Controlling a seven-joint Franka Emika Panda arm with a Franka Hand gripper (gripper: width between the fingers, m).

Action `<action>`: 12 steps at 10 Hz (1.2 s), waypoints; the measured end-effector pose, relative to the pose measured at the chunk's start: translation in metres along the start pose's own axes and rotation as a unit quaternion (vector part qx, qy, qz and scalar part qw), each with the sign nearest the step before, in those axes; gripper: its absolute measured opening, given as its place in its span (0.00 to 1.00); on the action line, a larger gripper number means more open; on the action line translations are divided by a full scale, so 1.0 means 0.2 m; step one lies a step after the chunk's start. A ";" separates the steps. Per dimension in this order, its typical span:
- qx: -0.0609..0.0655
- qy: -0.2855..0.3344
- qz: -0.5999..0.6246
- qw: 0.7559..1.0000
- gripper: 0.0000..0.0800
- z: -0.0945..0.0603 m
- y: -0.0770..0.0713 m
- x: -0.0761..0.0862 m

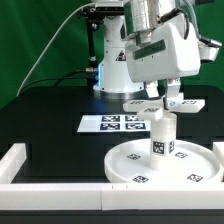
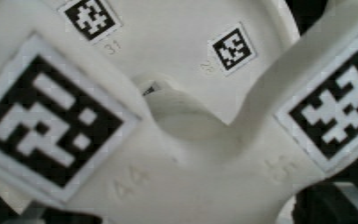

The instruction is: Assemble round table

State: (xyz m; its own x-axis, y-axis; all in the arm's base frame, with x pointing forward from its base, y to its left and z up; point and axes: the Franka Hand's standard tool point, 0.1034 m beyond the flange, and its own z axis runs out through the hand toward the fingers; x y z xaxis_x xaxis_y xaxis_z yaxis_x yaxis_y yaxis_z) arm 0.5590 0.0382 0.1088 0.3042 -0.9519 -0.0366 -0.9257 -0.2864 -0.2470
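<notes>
The round disc [image 1: 130, 165] lies flat at the front on the exterior view's right, tags on its face. The short cylindrical leg [image 1: 160, 135] stands upright on its hub. The cross-shaped foot [image 1: 185, 102] sits level just above the leg's top, and my gripper [image 1: 161, 96] comes down on it from above with its fingers opening at the middle. In the wrist view the foot [image 2: 194, 150] fills the picture with two tagged arms spread out. The disc [image 2: 158, 40] shows behind it. My fingertips show at the bottom corners there.
The marker board [image 1: 112, 123] lies behind the disc. White border rails run along the exterior view's left [image 1: 15, 160], front [image 1: 60, 190] and right [image 1: 216, 145]. The arm's base [image 1: 110, 70] stands at the back.
</notes>
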 end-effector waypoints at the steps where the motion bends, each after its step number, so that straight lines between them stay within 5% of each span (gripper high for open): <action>1: -0.017 -0.018 -0.022 0.999 0.80 -0.03 -0.01 -0.03; 5: -0.031 -0.064 -0.192 0.979 0.81 -0.14 -0.01 -0.06; 9: -0.020 -0.078 -0.318 0.945 0.81 -0.13 0.00 -0.05; 10: -0.029 -0.080 -0.389 0.917 0.81 -0.13 0.00 -0.05; 12: -0.075 -0.062 -0.548 0.831 0.81 -0.14 -0.06 -0.08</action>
State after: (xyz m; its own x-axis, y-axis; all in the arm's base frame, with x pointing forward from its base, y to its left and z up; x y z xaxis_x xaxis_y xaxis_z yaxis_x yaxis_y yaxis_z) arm 0.5595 0.0548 0.1400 0.9950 -0.0958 0.0292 -0.0934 -0.9929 -0.0742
